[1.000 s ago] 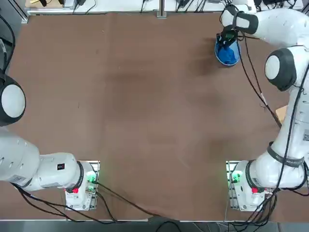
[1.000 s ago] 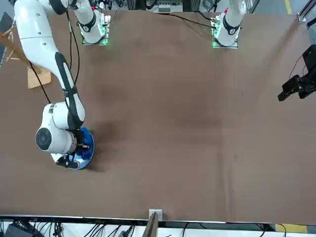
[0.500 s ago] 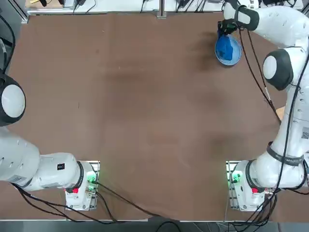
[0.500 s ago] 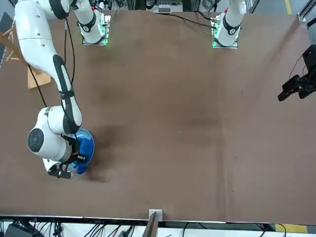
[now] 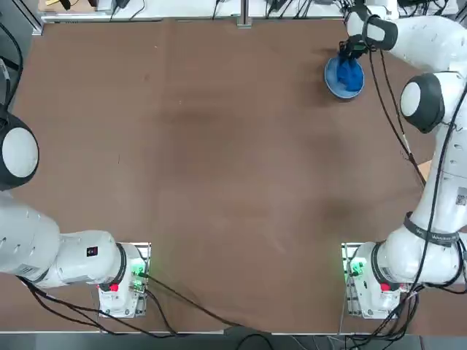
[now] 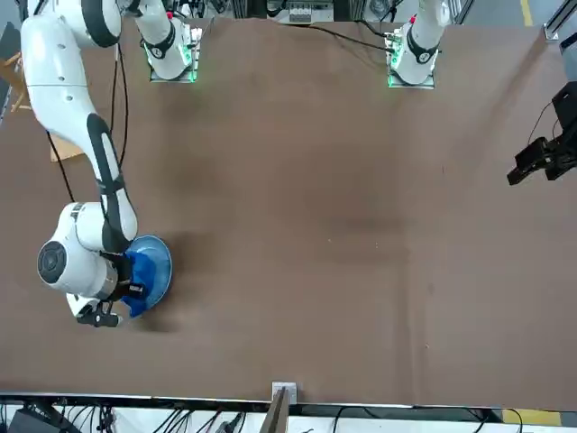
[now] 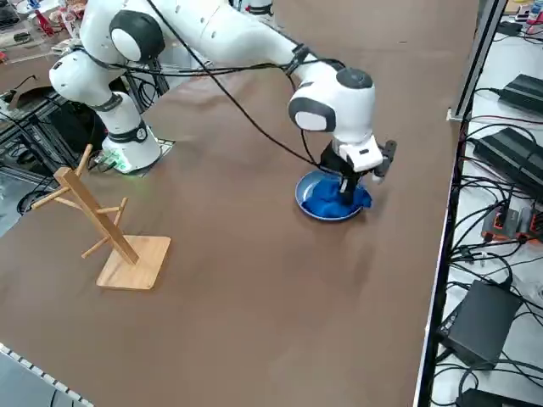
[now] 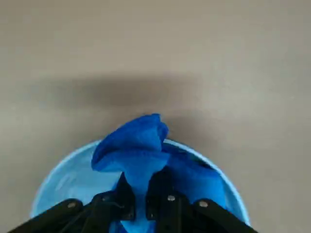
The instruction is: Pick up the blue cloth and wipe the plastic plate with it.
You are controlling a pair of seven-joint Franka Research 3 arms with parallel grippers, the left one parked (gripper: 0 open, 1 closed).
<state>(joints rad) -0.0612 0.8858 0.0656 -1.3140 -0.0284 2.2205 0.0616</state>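
From overhead, the plastic plate (image 5: 338, 79) sits on the brown bench (image 5: 219, 168) near its far edge, on the robot's right side. It's round, pale sky-blue, shallow-rimmed, so no long axis. The blue cloth (image 5: 351, 75) is bunched over the plate's right part, running lengthwise from the tool (image 5: 353, 54) toward the robot. The right arm reaches out to it, tool above the plate's far rim.

Front view now: the plate (image 6: 158, 262) lies flat, its open face up, bare on the side away from the arm. The cloth (image 6: 139, 271) is a darker, deeper blue, crumpled, and spills over the rim on the camera's side. The tool (image 6: 123, 287) is tucked under the wrist here.

From the right side, the tool (image 7: 347, 186) points straight down into the cloth (image 7: 334, 202), which is heaped in the plate (image 7: 305, 196) and drapes over the rim on the side nearest the bench's far edge. A wooden rack (image 7: 106, 228) stands well apart.

Wrist camera: the tool (image 8: 141, 194) is clenched on the cloth (image 8: 133, 145), a fold pinched between the black fingers (image 8: 163, 191). The cloth rises in a peak and reaches past the plate's (image 8: 63, 179) rim. Nothing else lies in the plate.
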